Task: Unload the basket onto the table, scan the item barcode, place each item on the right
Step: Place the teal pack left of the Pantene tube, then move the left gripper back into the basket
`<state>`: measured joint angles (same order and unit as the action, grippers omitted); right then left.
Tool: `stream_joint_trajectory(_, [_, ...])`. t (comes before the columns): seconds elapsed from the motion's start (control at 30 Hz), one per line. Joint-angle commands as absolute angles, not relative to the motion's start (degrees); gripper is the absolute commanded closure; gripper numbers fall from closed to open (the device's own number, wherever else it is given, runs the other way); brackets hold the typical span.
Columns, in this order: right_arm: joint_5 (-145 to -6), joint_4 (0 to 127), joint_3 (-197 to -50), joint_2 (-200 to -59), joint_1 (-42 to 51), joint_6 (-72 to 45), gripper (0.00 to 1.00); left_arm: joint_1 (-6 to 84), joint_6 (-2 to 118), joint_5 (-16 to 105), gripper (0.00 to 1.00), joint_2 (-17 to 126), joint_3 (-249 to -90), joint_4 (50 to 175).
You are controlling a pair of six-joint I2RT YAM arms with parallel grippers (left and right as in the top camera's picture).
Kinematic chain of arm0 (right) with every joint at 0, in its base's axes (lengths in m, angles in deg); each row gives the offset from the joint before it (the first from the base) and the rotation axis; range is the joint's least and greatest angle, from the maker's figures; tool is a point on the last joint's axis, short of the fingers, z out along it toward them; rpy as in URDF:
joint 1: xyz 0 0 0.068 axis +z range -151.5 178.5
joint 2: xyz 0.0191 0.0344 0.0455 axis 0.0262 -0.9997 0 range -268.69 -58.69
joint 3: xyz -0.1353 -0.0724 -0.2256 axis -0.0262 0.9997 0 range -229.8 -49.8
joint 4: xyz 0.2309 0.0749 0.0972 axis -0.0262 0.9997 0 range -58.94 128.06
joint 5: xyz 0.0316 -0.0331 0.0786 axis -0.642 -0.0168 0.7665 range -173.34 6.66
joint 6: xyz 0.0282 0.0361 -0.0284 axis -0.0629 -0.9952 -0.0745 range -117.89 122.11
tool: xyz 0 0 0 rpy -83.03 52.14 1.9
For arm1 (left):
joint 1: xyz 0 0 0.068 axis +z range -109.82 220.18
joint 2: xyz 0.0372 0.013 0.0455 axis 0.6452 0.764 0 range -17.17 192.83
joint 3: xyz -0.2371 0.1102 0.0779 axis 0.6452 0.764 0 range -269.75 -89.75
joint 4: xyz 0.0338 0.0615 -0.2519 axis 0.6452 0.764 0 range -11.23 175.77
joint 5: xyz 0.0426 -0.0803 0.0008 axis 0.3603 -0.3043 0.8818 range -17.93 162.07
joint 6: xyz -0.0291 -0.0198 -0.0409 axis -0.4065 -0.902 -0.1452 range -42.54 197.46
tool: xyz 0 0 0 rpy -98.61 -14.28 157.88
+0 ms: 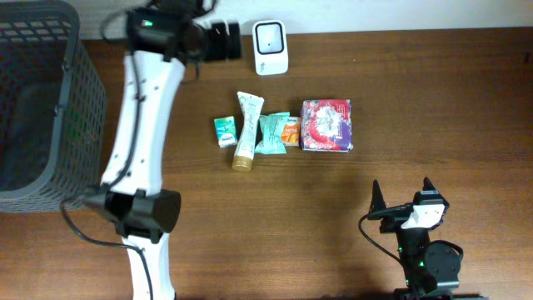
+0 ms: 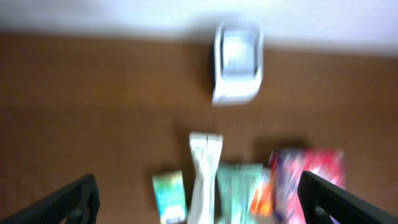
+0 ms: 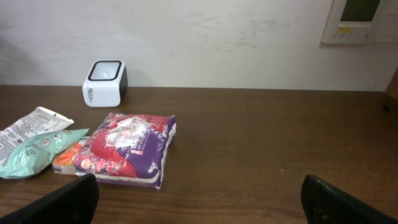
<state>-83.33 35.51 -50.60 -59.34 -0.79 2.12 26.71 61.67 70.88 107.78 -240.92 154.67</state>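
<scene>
Items for scanning lie in a row near the middle of the table [image 1: 450,100] in the overhead view: a small green packet [image 1: 225,131], a white tube [image 1: 246,129], a teal pouch [image 1: 271,133], an orange packet [image 1: 291,131] and a red-and-purple pack [image 1: 327,125], each touching or just beside the next. The white scanner [image 1: 270,37] stands at the far edge, well apart from the row. The left gripper [image 1: 223,40] hovers just beside the scanner, and a dark mesh basket [image 1: 50,108] sits at the left end of the table. The right gripper [image 1: 402,190] is at the near edge, its two fingers spread with nothing between them.

The left wrist view is blurred. It looks down on the scanner [image 2: 237,62] and the row below it. The two fingers [image 2: 68,202] sit wide apart at the lower corners and hold nothing.

The right wrist view looks low across the table. The red-and-purple pack [image 3: 127,148] is nearest, with the pouch, tube and orange packet to its left and the scanner [image 3: 106,83] behind, by the wall. Both fingers [image 3: 348,202] stand far apart and empty
</scene>
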Motion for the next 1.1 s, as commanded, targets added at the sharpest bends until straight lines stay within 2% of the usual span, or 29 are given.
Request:
stream_joint_trajectory(0.0, [-83.61, 35.64, -50.11, -59.10, -1.18, 1.88, 0.01, 30.62, 63.01, 79.69, 0.01, 106.77, -255.43, 157.45])
stream_joint_trajectory(0.13, [-83.61, 35.64, -50.11, -59.10, -1.18, 1.88, 0.01, 41.98, 62.98, 83.06, 0.00, 106.69, -260.26, 158.28])
stream_joint_trajectory(0.23, [-83.59, 35.64, -50.11, -59.10, -1.18, 1.88, 0.01, 50.38, 61.98, 83.03, 0.11, 106.71, -257.68, 159.30])
stream_joint_trajectory(0.27, [-83.61, 35.64, -50.11, -59.10, -1.18, 1.88, 0.01, 53.24, 59.51, 82.99, 0.10, 106.71, -256.59, 159.92])
stream_joint_trajectory(0.3, [-83.61, 35.64, -50.11, -59.10, -1.18, 1.88, 0.01, 57.00, 57.56, 82.34, 0.01, 106.71, -255.02, 160.57])
stream_joint_trajectory(0.47, [-83.59, 35.64, -50.11, -59.10, -1.18, 1.88, 0.01, 66.97, 57.37, 78.53, 0.01, 107.39, -247.15, 162.01])
stream_joint_trajectory(0.57, [-83.59, 35.67, -50.11, -59.10, -1.18, 1.88, 0.01, 69.24, 57.30, 74.99, 0.01, 108.63, -242.76, 162.36])
stream_joint_trajectory(0.67, [-83.61, 35.67, -50.11, -59.10, -1.18, 1.88, 0.02, 71.10, 57.32, 65.72, 0.01, 110.05, -237.25, 160.68])
stream_joint_trajectory(0.87, [-83.59, 35.64, -50.11, -59.10, -1.18, 1.88, 0.01, 71.23, 57.26, 65.81, 0.01, 111.60, -231.98, 158.10])
stream_joint_trajectory(1.07, [-83.61, 35.64, -50.11, -59.10, -1.18, 1.88, 0.01, 71.97, 51.97, 65.37, 0.01, 117.90, -231.96, 158.67])
